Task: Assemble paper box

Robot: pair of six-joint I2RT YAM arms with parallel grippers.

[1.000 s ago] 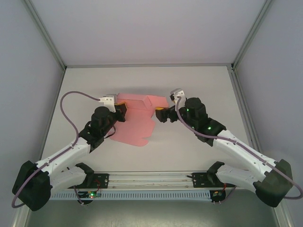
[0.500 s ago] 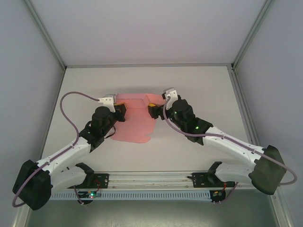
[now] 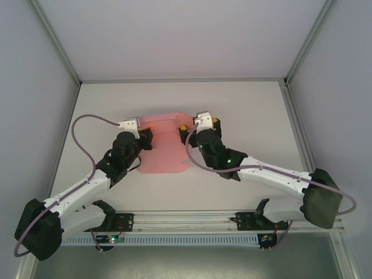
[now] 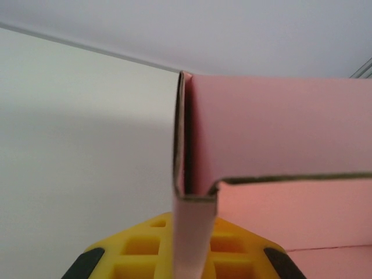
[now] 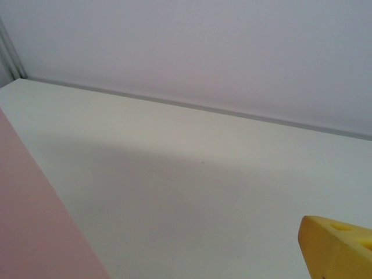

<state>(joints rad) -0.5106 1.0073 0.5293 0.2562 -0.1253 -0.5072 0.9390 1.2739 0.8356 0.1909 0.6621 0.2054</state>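
Note:
The paper box (image 3: 165,154) is a pink card sheet lying partly folded on the white table between the two arms. My left gripper (image 3: 149,136) is shut on its left edge. In the left wrist view a folded strip of the pink card (image 4: 195,224) stands pinched between the yellow fingers (image 4: 139,250), and a raised panel (image 4: 279,128) stretches off to the right. My right gripper (image 3: 200,124) hangs open over the sheet's back right corner. In the right wrist view one yellow finger (image 5: 337,247) shows at lower right, a pink edge (image 5: 32,226) at lower left, with the card's right flap between the jaws.
The white table (image 3: 250,116) extends to the back and right of the card. Grey walls with metal corner posts (image 3: 58,46) close in the table on three sides. A purple cable (image 3: 78,133) loops off the left arm.
My right arm has swung left, up against the card's right side. The right flap no longer sticks out and the sheet looks narrower. The left gripper has kept its grip and place.

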